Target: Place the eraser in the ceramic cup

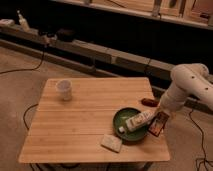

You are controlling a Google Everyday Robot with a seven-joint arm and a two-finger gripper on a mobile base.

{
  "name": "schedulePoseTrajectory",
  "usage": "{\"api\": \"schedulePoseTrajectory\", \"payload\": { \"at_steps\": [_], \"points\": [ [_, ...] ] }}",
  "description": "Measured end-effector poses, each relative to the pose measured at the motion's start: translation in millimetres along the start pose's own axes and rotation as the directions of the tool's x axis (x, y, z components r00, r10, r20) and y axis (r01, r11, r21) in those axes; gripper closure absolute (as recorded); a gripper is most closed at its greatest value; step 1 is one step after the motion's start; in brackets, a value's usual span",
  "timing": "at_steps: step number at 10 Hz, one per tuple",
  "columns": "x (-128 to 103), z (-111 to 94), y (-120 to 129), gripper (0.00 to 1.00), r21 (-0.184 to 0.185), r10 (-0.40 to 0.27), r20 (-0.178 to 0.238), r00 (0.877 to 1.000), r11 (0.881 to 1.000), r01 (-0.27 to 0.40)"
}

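While the ceramic cup [65, 90] stands apart, jaws clamp the tilted eraser [158, 124] beside the bowl [116, 118]

The rounded white arm [189, 84] has smooth, glossy shells, with a bulbous joint and a thick segment tapering downward. Its gripper [162, 115] sits at the arm's lower end, on the right of the scene.

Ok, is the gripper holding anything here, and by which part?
The gripper, at the right edge of the table, appears to hold the eraser by its upper end; the eraser hangs tilted beside the green bowl.
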Motion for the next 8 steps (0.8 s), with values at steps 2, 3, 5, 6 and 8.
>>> {"api": "schedulePoseTrajectory", "payload": {
  "at_steps": [2,3,5,6,8],
  "points": [
    [11.8,-13.1,-47.8,0.83,0.021,-0.059,0.033,0.998,0.998,0.058],
    [8.9,-15.4,-68.9,0.83,0.037,-0.090,0.060,0.994,0.995,0.088],
    [2.7,-18.0,-93.4,0.83,0.057,-0.133,0.085,0.987,0.990,0.129],
    [3.3,-18.0,-91.7,0.83,0.056,-0.131,0.084,0.988,0.990,0.126],
    [3.6,-18.2,-91.2,0.83,0.056,-0.130,0.084,0.988,0.991,0.125]
  ]
}}
